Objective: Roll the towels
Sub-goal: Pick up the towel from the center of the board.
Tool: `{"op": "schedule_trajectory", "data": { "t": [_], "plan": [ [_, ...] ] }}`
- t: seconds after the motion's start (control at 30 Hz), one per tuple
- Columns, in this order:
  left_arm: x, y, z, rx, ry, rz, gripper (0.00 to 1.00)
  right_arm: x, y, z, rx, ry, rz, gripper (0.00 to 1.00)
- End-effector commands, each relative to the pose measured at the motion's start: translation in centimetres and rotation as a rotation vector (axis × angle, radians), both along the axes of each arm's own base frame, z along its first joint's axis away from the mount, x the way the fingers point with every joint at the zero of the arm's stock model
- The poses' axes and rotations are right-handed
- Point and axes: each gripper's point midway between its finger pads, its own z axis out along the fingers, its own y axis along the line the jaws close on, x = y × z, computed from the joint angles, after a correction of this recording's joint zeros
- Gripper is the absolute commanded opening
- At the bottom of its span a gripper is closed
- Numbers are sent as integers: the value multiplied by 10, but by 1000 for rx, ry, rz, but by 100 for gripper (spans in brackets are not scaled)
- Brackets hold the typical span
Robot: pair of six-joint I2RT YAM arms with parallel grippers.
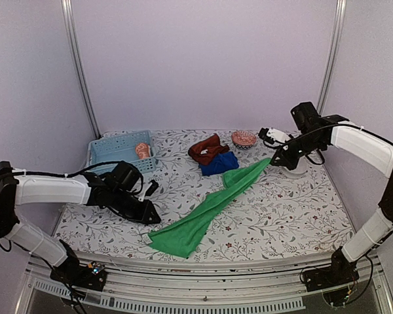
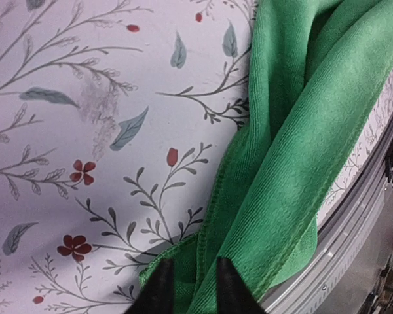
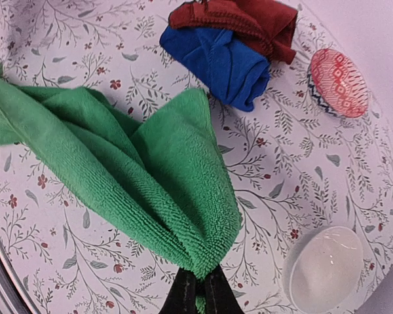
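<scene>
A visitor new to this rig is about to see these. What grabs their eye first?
The green towel, stretched diagonally across the floral table: the right gripper pinches its far end, and the left gripper straddles its near corner. Behind it, the blue towel and rust-brown towel lie bunched together.

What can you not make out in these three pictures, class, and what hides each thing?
1. Left wrist view: whether the left gripper pinches the green towel; the bottom edge cuts off its fingers.
2. Top view: the orange towel in the basket is too small to show its pattern.
3. Right wrist view: the blue towel lies partly under the red towel.
</scene>
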Motion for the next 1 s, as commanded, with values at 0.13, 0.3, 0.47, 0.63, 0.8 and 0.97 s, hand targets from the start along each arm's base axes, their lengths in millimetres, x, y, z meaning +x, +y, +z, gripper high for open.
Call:
{"op": "schedule_trajectory", "data": {
  "t": [0.13, 0.3, 0.47, 0.63, 0.8, 0.97],
  "plan": [
    [-17, -14, 12, -137, -66, -118, 48, -6, -5, 71, 109, -81, -65, 3],
    [-21, -27, 27, -204, -197, -195, 49, -6, -6, 70, 110, -74, -72, 3],
    [-10, -36, 49, -228, -357, -201, 49, -6, -10, 69, 108, -73, -83, 3],
    [9, -42, 52, -66, -494, -234, 49, -4, -12, 67, 104, -74, -88, 3],
    [-2, -63, 36, 54, -418, -392, 48, 3, -20, 62, 98, -64, -114, 3],
    [-10, -68, 16, 213, -372, -518, 48, 7, -24, 62, 109, -61, -125, 4]
  ]
}}
